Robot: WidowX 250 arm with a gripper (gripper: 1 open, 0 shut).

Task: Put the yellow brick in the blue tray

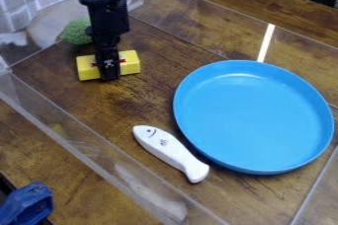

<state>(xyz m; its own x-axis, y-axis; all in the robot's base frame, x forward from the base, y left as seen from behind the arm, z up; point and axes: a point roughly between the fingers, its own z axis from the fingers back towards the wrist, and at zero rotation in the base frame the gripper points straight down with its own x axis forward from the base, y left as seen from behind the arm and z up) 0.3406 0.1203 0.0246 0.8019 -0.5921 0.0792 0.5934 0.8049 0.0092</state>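
And here's the gripper [111, 68] down at the yellow brick [90, 68], left of the blue tray [252, 116], apparently gripping it, a lift and rightward carry coming next!

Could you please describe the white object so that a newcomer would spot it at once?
Find the big round blue tray. Just beside its rim, towards the picture's lower left, lies a slim white object with small dark markings. It is long and narrow, unlike the blocky yellow brick under the robot's fingers.
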